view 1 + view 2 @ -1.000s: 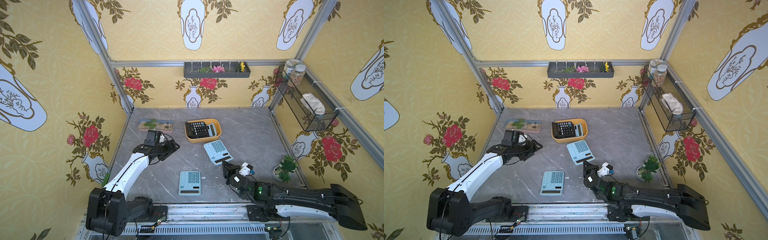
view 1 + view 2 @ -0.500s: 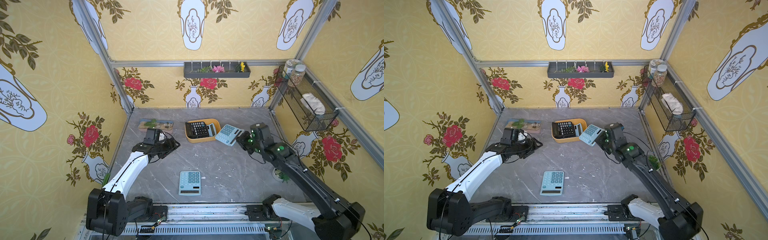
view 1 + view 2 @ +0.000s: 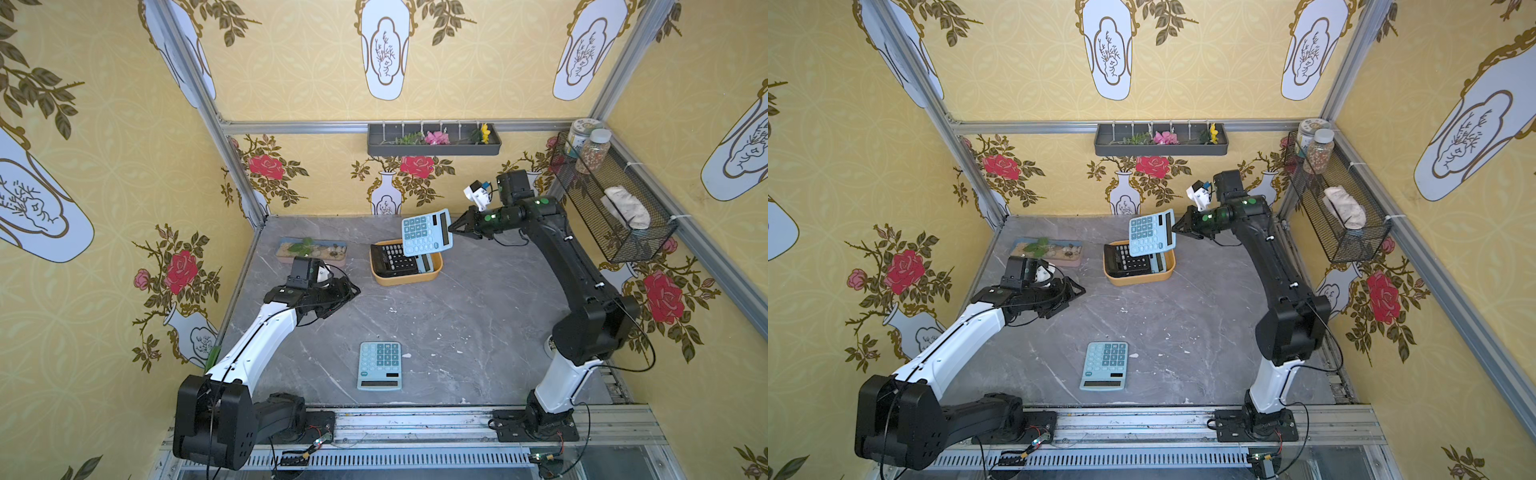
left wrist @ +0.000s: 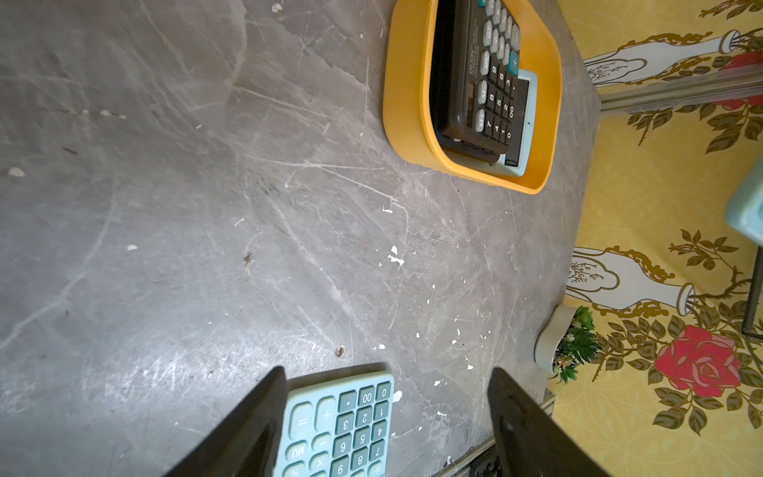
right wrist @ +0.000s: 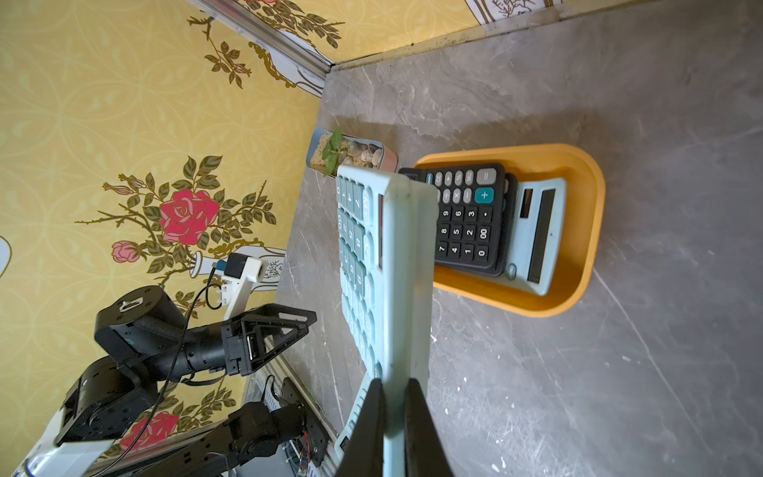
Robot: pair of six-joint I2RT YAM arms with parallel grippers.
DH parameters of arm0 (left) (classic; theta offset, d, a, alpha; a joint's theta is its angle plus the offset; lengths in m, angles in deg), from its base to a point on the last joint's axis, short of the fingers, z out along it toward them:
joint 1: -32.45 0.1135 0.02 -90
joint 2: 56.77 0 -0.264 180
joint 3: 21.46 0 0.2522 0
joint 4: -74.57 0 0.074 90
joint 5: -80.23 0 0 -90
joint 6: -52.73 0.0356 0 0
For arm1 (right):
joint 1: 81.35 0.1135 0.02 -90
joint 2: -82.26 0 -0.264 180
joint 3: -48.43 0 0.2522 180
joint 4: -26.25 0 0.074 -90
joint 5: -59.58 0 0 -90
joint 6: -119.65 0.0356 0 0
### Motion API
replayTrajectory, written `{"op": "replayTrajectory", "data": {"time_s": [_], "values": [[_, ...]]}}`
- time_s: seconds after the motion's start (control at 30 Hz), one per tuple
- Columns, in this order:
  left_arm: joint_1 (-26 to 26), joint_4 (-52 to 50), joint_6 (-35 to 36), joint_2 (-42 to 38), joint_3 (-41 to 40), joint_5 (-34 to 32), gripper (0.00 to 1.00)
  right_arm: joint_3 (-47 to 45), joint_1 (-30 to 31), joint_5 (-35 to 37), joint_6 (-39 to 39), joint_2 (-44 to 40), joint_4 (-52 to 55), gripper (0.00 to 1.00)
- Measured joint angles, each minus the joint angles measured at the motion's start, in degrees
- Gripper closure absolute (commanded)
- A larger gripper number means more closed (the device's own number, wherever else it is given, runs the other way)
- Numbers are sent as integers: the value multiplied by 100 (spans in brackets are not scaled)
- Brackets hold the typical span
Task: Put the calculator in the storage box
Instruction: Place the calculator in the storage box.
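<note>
One light-blue calculator (image 3: 426,232) is pinched in the right claw (image 3: 453,230), above the storage box (image 3: 405,279).
Upper centre in both top views, the right claw's jaws are nearly closed on the calculator's display-end edge. The calculator juts out left of the claw, tilted, in the air over the box's far right part. Inside the box a black calculator (image 3: 392,259) lies on a second blue calculator (image 5: 536,231). The left claw (image 3: 352,292), centre left, gapes wide and holds nothing. A third blue calculator (image 3: 380,365) lies flat at lower centre.
</note>
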Motion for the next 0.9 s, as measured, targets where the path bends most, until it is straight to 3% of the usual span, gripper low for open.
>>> {"op": "replayTrajectory", "data": {"time_s": [0.3, 0.67, 0.9], "values": [[37, 2, 7, 61, 44, 44, 22, 1480, -144, -125, -619, 1353, 708, 100], [76, 127, -2, 170, -28, 127, 22, 2391, -214, -584, -723, 2664, 997, 100], [76, 140, -4, 197, -33, 127, 22, 2511, -271, -815, -756, 3042, 1121, 100]]}}
